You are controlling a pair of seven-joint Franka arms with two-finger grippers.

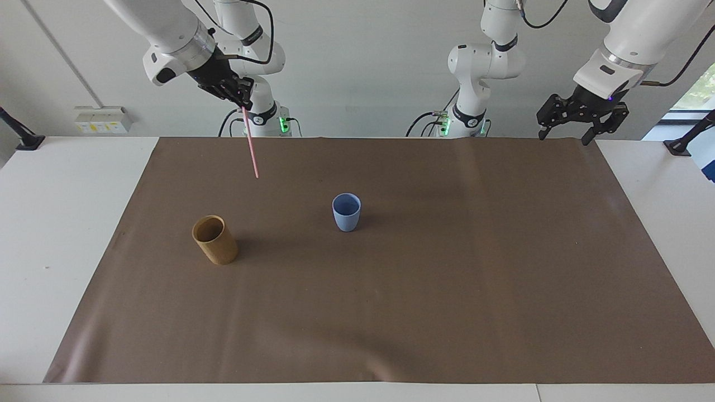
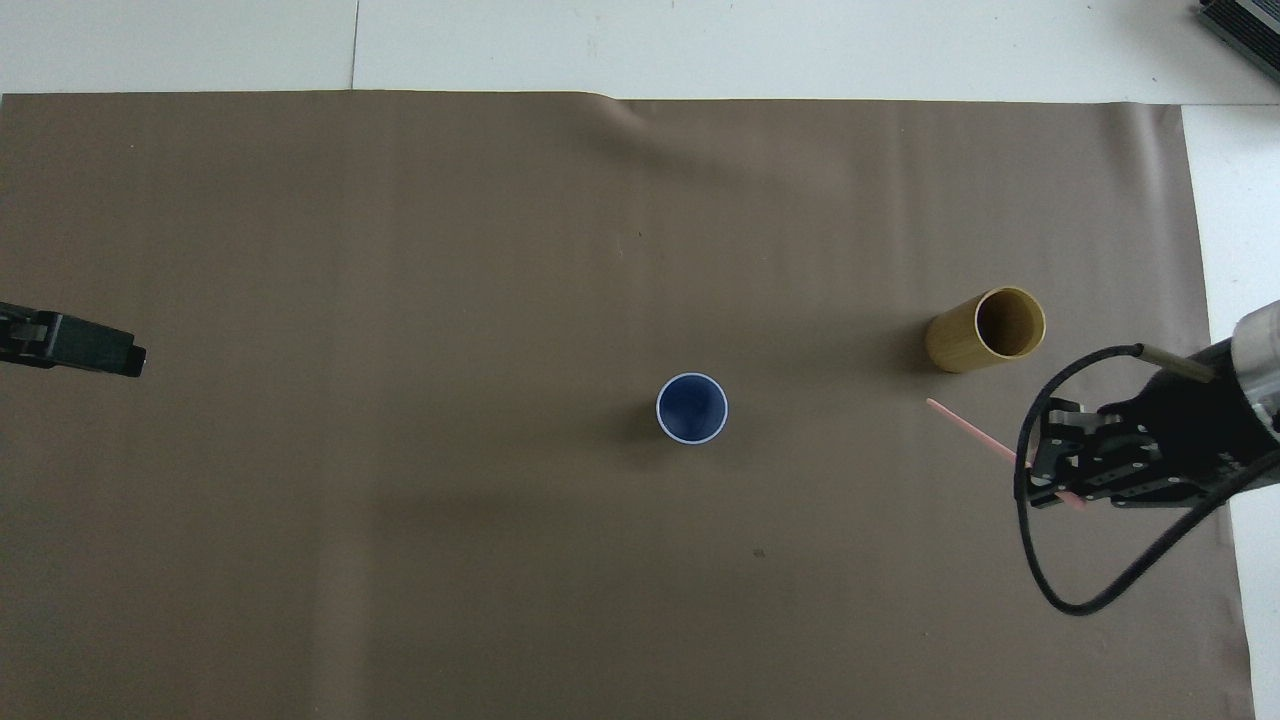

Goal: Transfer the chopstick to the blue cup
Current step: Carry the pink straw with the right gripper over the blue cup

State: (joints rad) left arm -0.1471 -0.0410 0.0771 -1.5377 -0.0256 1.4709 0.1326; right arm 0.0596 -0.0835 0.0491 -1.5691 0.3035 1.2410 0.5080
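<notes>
The thin pink chopstick [image 1: 250,144] [image 2: 968,430] hangs almost upright in the air, gripped at its top end by my right gripper [image 1: 241,102] [image 2: 1048,478], which is shut on it. Gripper and stick are raised over the mat nearer the robots than the brown cup, toward the right arm's end. The small light-blue cup [image 1: 346,211] [image 2: 691,407] stands upright near the mat's middle with nothing in it. My left gripper [image 1: 565,133] [image 2: 125,358] waits open above the mat's edge at the left arm's end.
A tan-brown cylindrical cup [image 1: 214,239] [image 2: 986,328] stands on the brown mat [image 1: 447,290] toward the right arm's end, a little farther from the robots than the blue cup. White table [image 1: 67,184] surrounds the mat.
</notes>
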